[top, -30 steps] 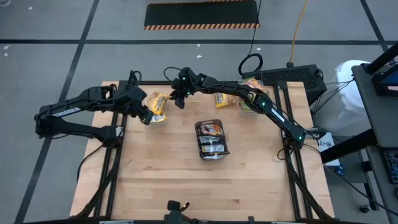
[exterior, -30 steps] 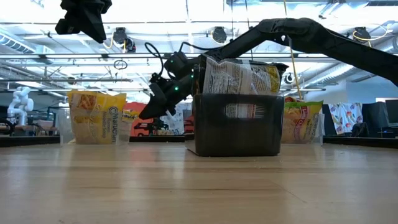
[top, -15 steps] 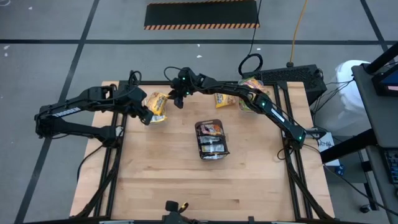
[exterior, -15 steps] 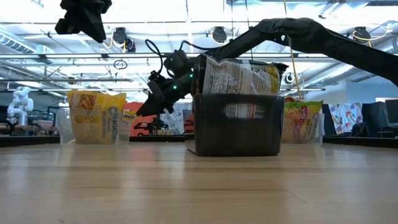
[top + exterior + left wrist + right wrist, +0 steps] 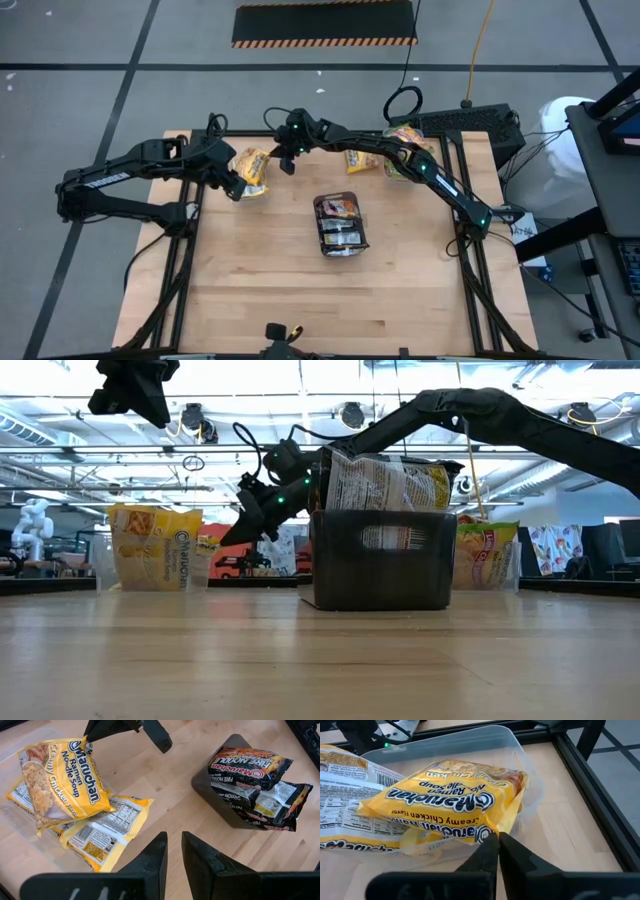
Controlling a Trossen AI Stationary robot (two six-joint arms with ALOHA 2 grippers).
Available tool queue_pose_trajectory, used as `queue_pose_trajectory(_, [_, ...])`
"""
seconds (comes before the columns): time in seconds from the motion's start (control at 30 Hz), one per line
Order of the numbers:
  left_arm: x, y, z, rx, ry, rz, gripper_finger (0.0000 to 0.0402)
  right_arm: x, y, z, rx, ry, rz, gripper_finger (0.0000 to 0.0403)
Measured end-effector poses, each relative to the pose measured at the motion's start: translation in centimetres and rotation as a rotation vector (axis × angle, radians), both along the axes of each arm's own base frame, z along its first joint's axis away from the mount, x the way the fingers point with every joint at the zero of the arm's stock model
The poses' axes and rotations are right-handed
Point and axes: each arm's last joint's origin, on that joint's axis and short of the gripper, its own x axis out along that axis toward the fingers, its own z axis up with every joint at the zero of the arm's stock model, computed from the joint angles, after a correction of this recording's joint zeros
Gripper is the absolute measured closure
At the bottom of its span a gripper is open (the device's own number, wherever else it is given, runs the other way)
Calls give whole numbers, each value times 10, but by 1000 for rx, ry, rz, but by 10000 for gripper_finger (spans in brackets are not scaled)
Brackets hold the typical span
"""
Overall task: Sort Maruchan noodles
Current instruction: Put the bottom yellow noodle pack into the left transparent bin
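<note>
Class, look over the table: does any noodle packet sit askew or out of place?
Yes. The yellow packets lie in a loose, tilted heap in the clear tub instead of flat. The dark packets stick up crookedly above the grey tray rim.

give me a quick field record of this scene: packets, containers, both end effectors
yellow packets: Creamy Chicken ramen piled in a clear tub at the table's far left
dark packets: Fire Noodle packs in the dark tray mid-table
other packets: orange and green ones at the far right
left end effector: above the table beside the yellow pile, holding nothing, fingers slightly apart
right end effector: shut, gripping the corner of the top yellow packet
</note>
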Motion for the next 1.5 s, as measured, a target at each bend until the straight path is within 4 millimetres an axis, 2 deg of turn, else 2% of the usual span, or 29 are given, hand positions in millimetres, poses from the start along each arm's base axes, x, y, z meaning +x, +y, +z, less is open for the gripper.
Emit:
queue_pose_trajectory(0.37, [0,0,0,0,0,-1,339,6,4,11,-48,-84,20,402])
queue_pose_trajectory(0.53, [0,0,0,3,2,-6,339,7,12,36,-145,-158,90,403])
queue_pose_trajectory(0.77, [-1,0,0,3,8,-8,339,-1,17,75,-189,-231,93,403])
queue_pose_trajectory(0.9, [-1,0,0,9,10,-16,339,-4,19,90,-242,-257,111,403])
queue_pose_trajectory(1.17, [-1,0,-1,17,17,-21,339,1,35,89,-262,-260,209,403])
queue_pose_trajectory(1.5, [-11,1,-7,60,159,89,339,7,51,88,-299,-256,261,403])
